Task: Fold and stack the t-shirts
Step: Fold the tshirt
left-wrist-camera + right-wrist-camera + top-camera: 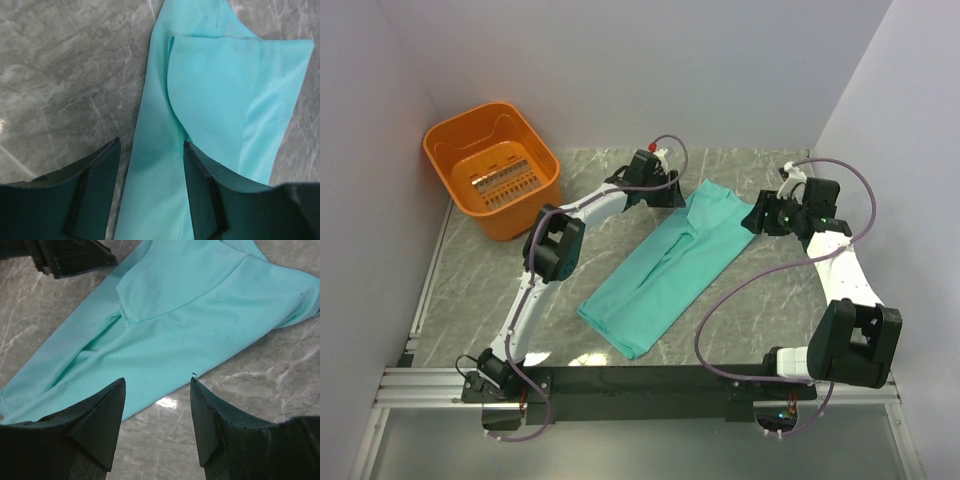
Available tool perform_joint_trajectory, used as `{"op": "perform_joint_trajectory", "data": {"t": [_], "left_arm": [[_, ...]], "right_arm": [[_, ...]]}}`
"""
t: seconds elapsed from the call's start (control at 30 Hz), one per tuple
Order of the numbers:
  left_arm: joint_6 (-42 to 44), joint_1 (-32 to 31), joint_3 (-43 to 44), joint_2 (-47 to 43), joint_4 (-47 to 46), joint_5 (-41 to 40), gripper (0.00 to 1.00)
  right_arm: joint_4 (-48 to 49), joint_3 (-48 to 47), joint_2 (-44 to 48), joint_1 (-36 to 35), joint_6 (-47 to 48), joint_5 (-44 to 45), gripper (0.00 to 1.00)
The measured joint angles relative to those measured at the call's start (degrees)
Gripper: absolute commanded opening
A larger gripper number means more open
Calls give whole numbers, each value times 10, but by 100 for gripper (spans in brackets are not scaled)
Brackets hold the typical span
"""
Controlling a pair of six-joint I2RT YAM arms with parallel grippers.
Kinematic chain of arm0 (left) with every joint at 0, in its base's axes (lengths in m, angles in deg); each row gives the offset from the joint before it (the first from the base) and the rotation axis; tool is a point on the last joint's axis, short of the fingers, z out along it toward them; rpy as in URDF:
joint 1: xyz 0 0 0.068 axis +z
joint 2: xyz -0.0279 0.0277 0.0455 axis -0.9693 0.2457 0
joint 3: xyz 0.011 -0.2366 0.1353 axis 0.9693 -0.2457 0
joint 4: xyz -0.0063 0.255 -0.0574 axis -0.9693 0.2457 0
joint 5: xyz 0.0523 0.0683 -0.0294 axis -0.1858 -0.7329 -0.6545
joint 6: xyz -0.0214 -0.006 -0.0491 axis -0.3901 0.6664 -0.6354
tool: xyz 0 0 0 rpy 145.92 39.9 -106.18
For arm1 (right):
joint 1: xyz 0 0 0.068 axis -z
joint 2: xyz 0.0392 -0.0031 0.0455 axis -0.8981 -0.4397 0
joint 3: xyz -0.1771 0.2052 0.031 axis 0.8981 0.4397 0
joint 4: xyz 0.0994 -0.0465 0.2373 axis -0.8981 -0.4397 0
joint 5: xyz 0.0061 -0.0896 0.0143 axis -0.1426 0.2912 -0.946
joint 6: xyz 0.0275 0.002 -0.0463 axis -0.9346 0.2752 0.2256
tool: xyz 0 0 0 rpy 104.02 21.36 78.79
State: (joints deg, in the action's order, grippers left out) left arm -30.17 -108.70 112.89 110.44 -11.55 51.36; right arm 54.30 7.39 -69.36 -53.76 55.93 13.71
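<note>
The marble table (470, 290) carries 1 teal t-shirt (665, 265), folded lengthwise into a long strip that lies diagonally, its near end towards the left arm's base and its far end between the 2 grippers. In the left wrist view, the left gripper (151, 145) hovers with its jaws apart, straddling the shirt's long edge without pinching it. The right gripper (157, 381) hangs just beside the strip's other edge, jaws likewise parted and holding nothing. At the far left corner stands the orange basket (470, 135), well apart from the shirt, its slotted floor in plain view.
</note>
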Motion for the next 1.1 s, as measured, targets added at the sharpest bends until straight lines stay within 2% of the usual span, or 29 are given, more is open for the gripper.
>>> {"op": "perform_joint_trajectory", "data": {"t": [0.17, 0.47, 0.57, 0.77, 0.8, 1.03, 1.1], "left_arm": [[-13, -6, 36, 37, 14, -4, 57], [-12, -10, 63, 52, 37, -4, 52], [-10, -17, 65, 55, 39, -3, 48], [-8, -31, 66, 57, 44, -13, 30], [-8, -32, 66, 57, 46, -19, 20], [-23, -29, 65, 57, 49, -76, 2], [-31, -23, 63, 56, 45, -89, 1]], "right_arm": [[0, 0, 0, 11, -3, -15, 61], [-5, 0, -7, 18, -3, -33, 60], [-6, 0, -8, 18, -3, -34, 60], [-7, 0, -8, 19, -3, -34, 60], [-7, 0, -8, 19, -3, -34, 60], [-8, 0, -8, 19, -3, -35, 60], [-9, 0, -9, 19, -2, -35, 60]]}}
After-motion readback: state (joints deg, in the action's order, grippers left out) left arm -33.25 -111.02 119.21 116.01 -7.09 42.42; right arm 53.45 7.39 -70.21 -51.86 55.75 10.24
